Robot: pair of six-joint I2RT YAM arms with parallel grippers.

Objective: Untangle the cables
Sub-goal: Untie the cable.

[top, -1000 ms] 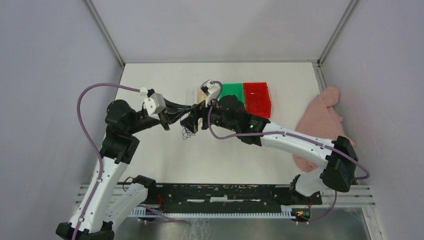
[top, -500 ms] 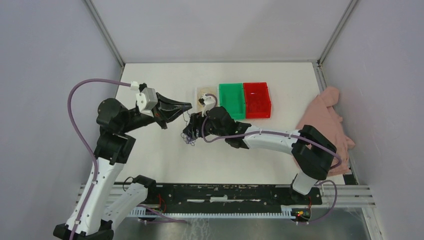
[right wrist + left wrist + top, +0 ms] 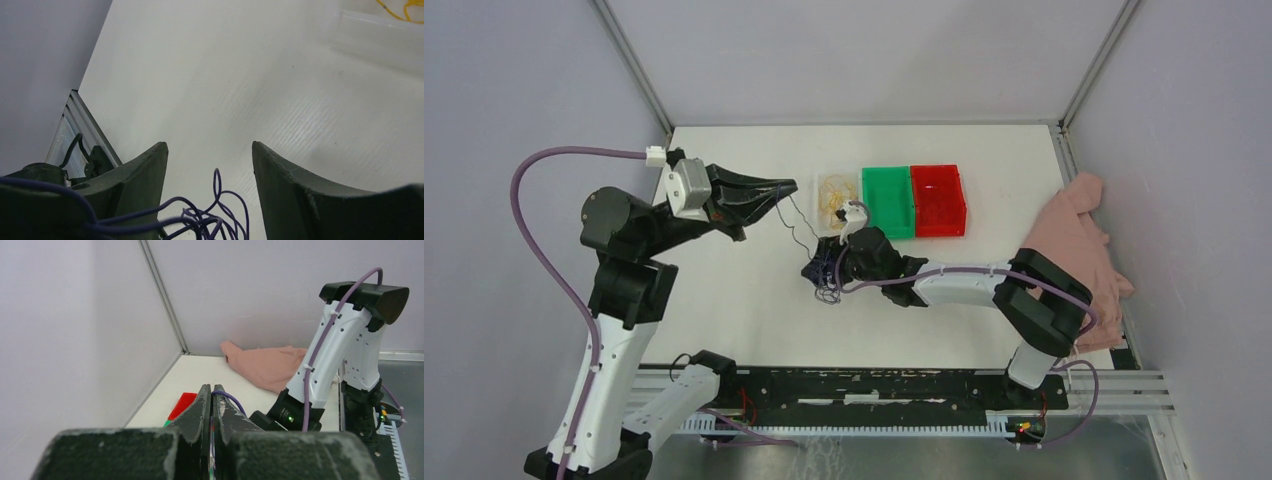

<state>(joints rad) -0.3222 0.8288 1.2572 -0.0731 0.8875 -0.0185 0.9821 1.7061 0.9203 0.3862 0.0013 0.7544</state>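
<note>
The left gripper [image 3: 211, 388] is pinched tight on a strand of the purple cable [image 3: 215, 220]. The strand runs toward 5 o'clock, down to its tangle hanging above the bench [image 3: 744, 300]. The right gripper [image 3: 209, 146] stands over that tangle with its jaws apart. The yellow cable [image 3: 837, 196] lies in a clear tray [image 3: 820, 190] at the right gripper's 12 o'clock.

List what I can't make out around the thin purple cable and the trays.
- Right wrist view: the thin purple cable tangle runs off the bottom edge, the thin yellow cable off the top edge.
- Top view: the right gripper partly covers that tangle; the red plastic tray contents are too small to tell.
- Left wrist view: the left gripper hides its own pinch point.
</note>
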